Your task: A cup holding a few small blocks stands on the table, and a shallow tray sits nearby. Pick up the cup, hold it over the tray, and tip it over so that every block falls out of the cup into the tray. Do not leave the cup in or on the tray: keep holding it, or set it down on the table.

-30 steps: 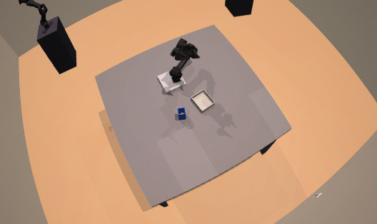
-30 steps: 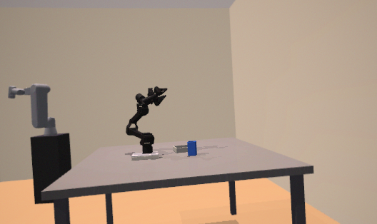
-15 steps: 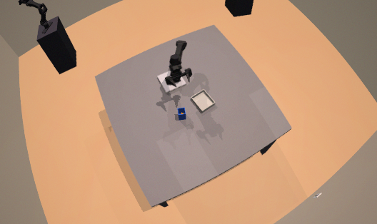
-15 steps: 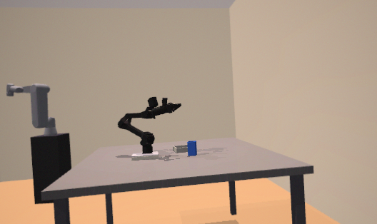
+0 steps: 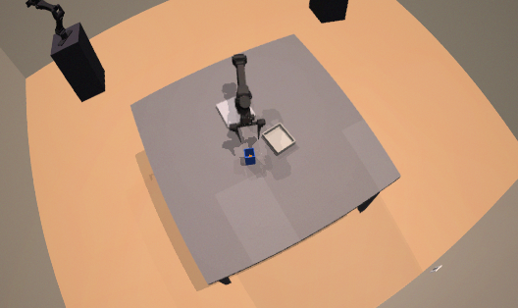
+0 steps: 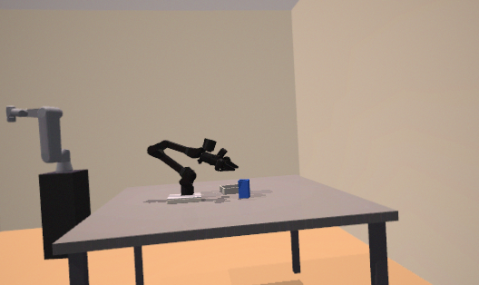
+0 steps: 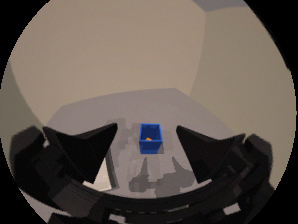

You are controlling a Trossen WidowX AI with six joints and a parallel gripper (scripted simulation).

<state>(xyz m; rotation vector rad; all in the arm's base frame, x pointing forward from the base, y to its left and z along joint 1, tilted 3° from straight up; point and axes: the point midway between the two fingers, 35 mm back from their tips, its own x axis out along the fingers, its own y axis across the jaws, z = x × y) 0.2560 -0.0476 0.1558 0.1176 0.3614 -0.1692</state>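
Observation:
A blue square cup (image 5: 249, 161) (image 6: 244, 189) (image 7: 150, 147) stands upright on the table. Something orange, a block (image 5: 250, 156) (image 7: 148, 139), shows inside it; how many blocks it holds cannot be told. The shallow pale tray (image 5: 279, 139) (image 6: 229, 190) (image 7: 104, 181) lies beside the cup, and the left finger partly hides it in the wrist view. My gripper (image 5: 250, 139) (image 6: 237, 168) (image 7: 147, 127) is wide open and empty. It hangs above and short of the cup, on the arm's base side, with the cup centred ahead between the fingers in the wrist view.
The arm's white base plate (image 5: 225, 112) (image 6: 184, 199) sits on the grey table (image 5: 181, 147) (image 6: 281, 209), behind the cup and tray. A black pedestal with another arm (image 5: 78, 69) (image 6: 64, 213) stands off the table.

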